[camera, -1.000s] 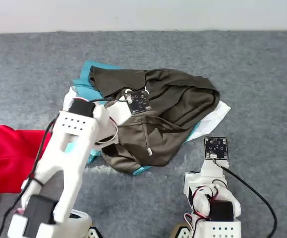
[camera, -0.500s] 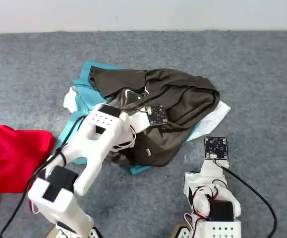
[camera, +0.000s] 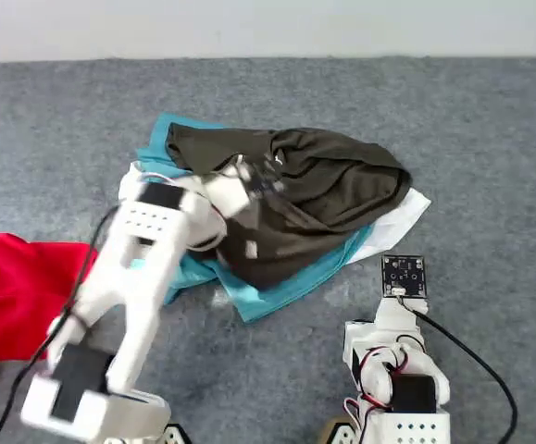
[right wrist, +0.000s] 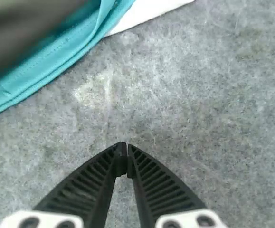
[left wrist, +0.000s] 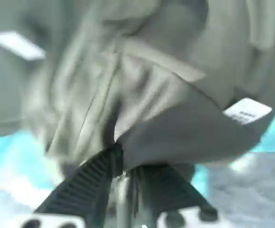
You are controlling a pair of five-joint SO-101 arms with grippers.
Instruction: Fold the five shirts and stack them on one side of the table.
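A dark olive shirt (camera: 328,190) lies crumpled on top of a teal shirt (camera: 286,289) and a white shirt (camera: 402,217) in the middle of the grey carpeted table. My left gripper (camera: 247,182) is over the pile's left half, shut on a fold of the dark olive shirt (left wrist: 175,133), which bunches between its fingers (left wrist: 87,178). A red shirt (camera: 18,291) lies at the left edge. My right gripper (right wrist: 124,161) is shut with nothing in it, low over bare carpet just short of the teal shirt's hem (right wrist: 47,61).
The right arm's base (camera: 397,388) stands at the near edge, right of centre. Open grey carpet (camera: 490,139) stretches to the right of and behind the pile. A pale wall runs along the far edge.
The left arm has swung back to the left and away from me, dragging the dark shirt's near edge with it and uncovering the teal shirt's near corner. The right arm has kept still.
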